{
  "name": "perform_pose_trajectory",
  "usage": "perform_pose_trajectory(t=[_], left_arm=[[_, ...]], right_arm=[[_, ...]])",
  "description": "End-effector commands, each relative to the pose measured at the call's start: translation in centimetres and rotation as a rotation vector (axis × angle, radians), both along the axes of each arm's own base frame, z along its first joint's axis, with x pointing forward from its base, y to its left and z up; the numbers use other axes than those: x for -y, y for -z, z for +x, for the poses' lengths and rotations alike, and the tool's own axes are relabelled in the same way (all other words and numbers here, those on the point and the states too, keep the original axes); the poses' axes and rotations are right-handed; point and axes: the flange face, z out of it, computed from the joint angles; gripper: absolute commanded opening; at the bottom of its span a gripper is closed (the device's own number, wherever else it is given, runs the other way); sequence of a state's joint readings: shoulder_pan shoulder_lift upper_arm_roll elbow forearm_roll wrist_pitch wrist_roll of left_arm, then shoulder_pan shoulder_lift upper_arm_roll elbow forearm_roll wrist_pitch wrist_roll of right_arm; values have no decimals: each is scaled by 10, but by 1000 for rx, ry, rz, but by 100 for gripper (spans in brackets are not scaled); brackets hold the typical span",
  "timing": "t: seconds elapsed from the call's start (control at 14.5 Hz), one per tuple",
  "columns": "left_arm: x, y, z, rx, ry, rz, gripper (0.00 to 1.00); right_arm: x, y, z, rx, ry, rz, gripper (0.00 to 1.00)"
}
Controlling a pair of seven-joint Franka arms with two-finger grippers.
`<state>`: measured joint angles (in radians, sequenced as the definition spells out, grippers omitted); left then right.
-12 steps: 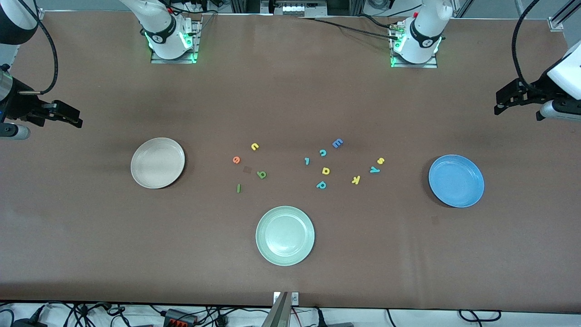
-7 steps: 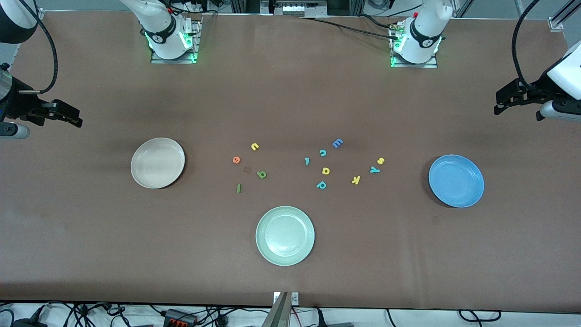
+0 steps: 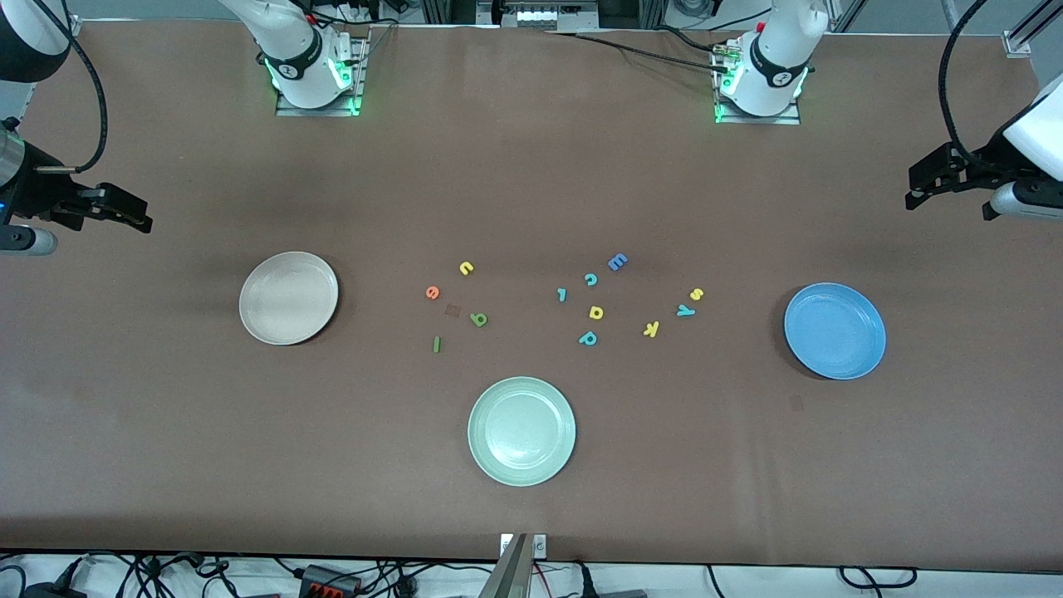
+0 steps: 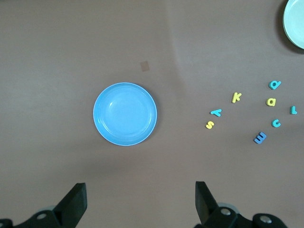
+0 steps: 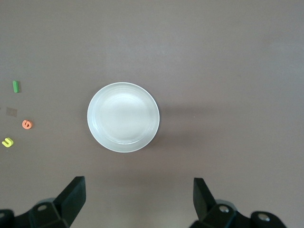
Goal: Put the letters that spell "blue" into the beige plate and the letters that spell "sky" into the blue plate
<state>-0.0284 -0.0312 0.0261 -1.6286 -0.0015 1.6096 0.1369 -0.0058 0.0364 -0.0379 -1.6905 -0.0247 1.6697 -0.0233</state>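
The beige plate (image 3: 288, 297) (image 5: 123, 117) lies toward the right arm's end and holds nothing. The blue plate (image 3: 835, 330) (image 4: 125, 114) lies toward the left arm's end, also holding nothing. Between them on the table are the green b (image 3: 478, 319), dark green l (image 3: 436, 344), yellow u (image 3: 466, 267) and orange e (image 3: 432, 291). Closer to the blue plate lie the yellow s (image 3: 697, 293), yellow k (image 3: 651, 329) and teal y (image 3: 685, 311). My right gripper (image 3: 137, 218) (image 5: 137, 186) hangs open high over bare table beside the beige plate. My left gripper (image 3: 915, 198) (image 4: 140, 189) hangs open beside the blue plate.
A pale green plate (image 3: 521, 430) sits nearest the front camera. Other letters lie mid-table: a blue E (image 3: 617, 262), a teal c (image 3: 590, 279), a teal p (image 3: 588, 338), a yellow a-shaped one (image 3: 595, 312) and a small teal one (image 3: 561, 294).
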Motion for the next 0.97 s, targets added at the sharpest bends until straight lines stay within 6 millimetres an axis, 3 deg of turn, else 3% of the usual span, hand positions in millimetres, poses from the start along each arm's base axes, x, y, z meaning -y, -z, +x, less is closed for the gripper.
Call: perform_pose_trajectory(t=[0.0, 0.28, 0.41, 0.62, 0.9], left_arm=[[2, 3, 3, -45, -1, 18, 100], [10, 21, -5, -151, 13, 14, 100], [16, 41, 5, -182, 23, 16, 100], [50, 102, 34, -245, 81, 13, 100], [104, 176, 64, -221, 110, -1, 100]], right_arm=[[-6, 8, 2, -24, -27, -1, 100], [-6, 14, 4, -36, -47, -3, 100], [-8, 22, 6, -48, -50, -1, 100], [-29, 52, 16, -95, -69, 41, 100], [-93, 114, 34, -157, -155, 67, 100]])
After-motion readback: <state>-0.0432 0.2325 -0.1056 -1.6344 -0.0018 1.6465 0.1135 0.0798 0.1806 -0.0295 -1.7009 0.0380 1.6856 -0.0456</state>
